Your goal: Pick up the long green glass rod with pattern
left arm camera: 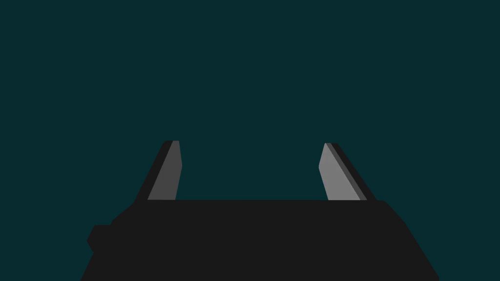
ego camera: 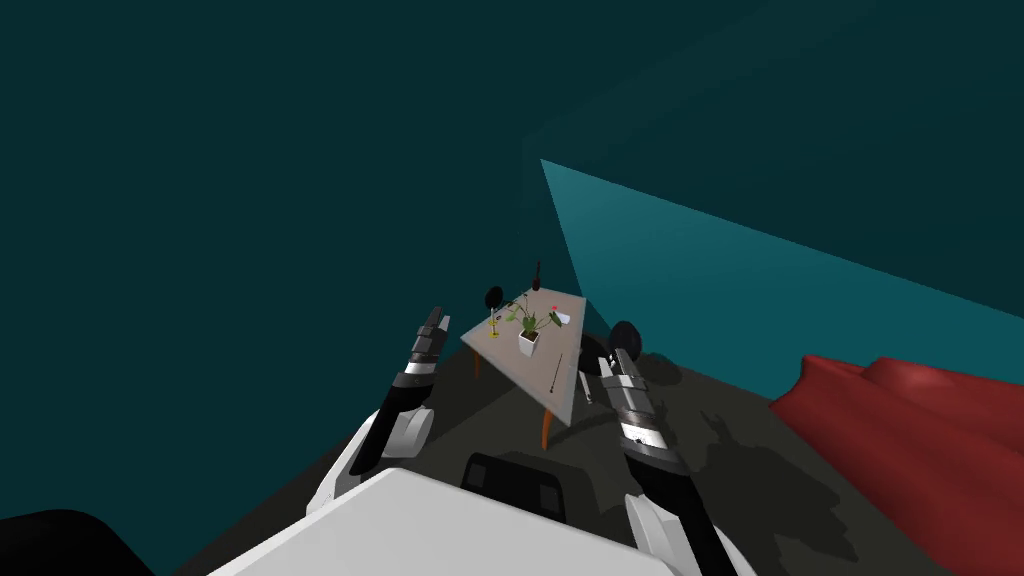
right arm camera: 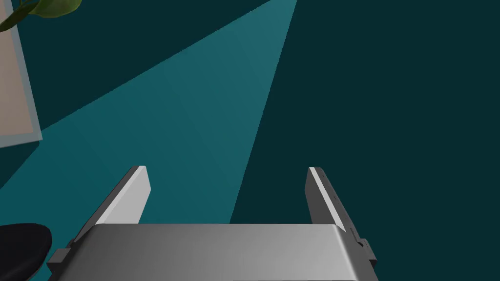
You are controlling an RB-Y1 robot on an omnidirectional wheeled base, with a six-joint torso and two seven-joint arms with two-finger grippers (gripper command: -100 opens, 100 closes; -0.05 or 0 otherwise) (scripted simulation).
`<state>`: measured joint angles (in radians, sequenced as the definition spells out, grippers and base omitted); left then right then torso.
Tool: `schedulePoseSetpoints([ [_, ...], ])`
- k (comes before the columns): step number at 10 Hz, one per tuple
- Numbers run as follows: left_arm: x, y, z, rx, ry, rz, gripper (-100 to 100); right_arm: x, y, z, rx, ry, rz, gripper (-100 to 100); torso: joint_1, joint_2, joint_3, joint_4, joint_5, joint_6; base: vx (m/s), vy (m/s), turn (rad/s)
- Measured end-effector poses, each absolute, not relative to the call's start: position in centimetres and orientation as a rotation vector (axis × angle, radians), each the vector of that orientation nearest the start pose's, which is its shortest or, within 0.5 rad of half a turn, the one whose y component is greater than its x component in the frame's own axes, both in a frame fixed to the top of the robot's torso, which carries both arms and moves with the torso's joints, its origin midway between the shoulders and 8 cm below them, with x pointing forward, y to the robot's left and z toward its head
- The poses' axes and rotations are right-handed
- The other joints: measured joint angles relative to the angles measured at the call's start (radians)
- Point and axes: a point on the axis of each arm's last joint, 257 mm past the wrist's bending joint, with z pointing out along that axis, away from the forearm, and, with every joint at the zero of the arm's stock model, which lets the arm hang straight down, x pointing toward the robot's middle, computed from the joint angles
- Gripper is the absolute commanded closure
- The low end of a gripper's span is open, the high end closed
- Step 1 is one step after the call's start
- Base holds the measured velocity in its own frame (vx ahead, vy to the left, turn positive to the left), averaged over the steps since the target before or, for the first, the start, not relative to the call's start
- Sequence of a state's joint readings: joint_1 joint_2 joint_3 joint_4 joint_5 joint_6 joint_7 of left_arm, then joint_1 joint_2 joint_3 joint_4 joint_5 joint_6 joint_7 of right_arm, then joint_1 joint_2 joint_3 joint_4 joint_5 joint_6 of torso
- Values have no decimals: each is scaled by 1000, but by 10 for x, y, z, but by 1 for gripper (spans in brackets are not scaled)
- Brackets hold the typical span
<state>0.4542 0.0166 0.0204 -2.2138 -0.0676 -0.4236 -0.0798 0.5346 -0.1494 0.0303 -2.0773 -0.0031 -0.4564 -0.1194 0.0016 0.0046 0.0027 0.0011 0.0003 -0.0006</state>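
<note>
A thin dark rod (ego camera: pixel 557 372) lies on the pale table (ego camera: pixel 510 360), near the table's front right edge and just in front of the potted plant; its colour and pattern are too small to make out. My left gripper (ego camera: pixel 435 316) is raised to the left of the table, short of it, and in the left wrist view it (left arm camera: pixel 250 156) stands open with nothing between its fingers. My right gripper (ego camera: pixel 609 357) hovers just off the table's right corner, a little right of the rod. Seen from its own wrist, the right gripper (right arm camera: pixel 227 183) is open and holds nothing.
A plant in a white pot (ego camera: pixel 528 340), a small yellow thing (ego camera: pixel 494 325) and small red and white things (ego camera: pixel 560 314) share the table. Black round seats (ego camera: pixel 494 296) (ego camera: pixel 626 335) flank it. Teal walls stand behind. A red cushioned thing (ego camera: pixel 900 420) lies far right. The table's edge (right arm camera: pixel 19 88) shows beside the right gripper.
</note>
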Motion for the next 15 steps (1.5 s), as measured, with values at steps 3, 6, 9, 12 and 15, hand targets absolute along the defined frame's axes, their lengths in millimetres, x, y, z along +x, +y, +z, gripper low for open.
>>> schedulePoseSetpoints([
  [3,373,279,-6,-649,751,-1155,0,381,-287,-124,904,966,1299,-100,-1,-2,-1,0,0,1,-28,18,108],
  [6,373,279,-5,-649,751,-1156,0,386,-302,-163,963,1036,1252,-100,0,-2,-1,0,0,0,-46,42,381],
  [9,373,279,-5,-649,751,-1155,0,388,-320,-212,1057,1135,1173,-100,-1,-2,-1,0,0,0,-35,39,273],
  [12,373,279,-6,-649,751,-1155,0,386,-340,-260,1146,1222,1085,-100,-1,-3,-2,-1,0,1,-18,34,198],
  [15,373,279,-6,-649,751,-1155,0,376,-367,-310,1238,1307,983,-100,-1,-3,-2,-1,0,1,-11,40,283],
])
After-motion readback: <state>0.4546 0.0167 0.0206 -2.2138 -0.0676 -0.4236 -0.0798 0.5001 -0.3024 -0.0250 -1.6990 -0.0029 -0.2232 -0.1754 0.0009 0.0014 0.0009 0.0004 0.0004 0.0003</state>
